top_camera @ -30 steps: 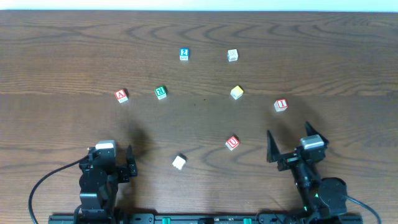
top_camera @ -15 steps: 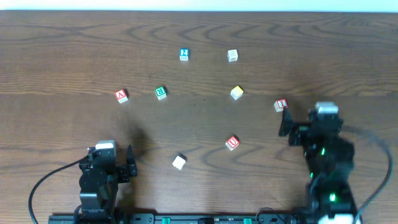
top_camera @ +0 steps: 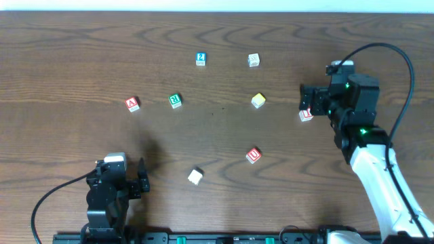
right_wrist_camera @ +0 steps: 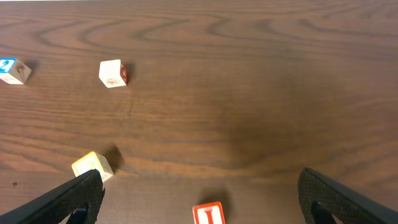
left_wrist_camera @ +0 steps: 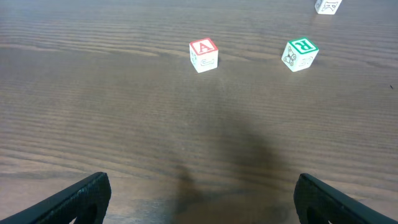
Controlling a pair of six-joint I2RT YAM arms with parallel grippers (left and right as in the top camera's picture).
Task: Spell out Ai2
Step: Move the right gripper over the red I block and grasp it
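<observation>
The red A block [top_camera: 133,104] sits at the left of the table and shows in the left wrist view [left_wrist_camera: 203,55]. The red I block [top_camera: 306,114] is at the right and shows in the right wrist view [right_wrist_camera: 208,213] between the open fingers. The blue 2 block [top_camera: 201,59] is at the back, and at the left edge of the right wrist view [right_wrist_camera: 12,70]. My right gripper [top_camera: 310,103] is open just above the I block, not touching it. My left gripper [top_camera: 129,177] is open and empty near the front edge [left_wrist_camera: 199,202].
A green R block [top_camera: 175,101] lies right of the A block. A white block [top_camera: 253,59], a yellow block [top_camera: 258,101], a red U block [top_camera: 253,155] and a cream block [top_camera: 195,177] are scattered around the middle.
My right arm has reached forward from the front edge to the I block, with its gripper open. The left arm and all blocks have not moved.
</observation>
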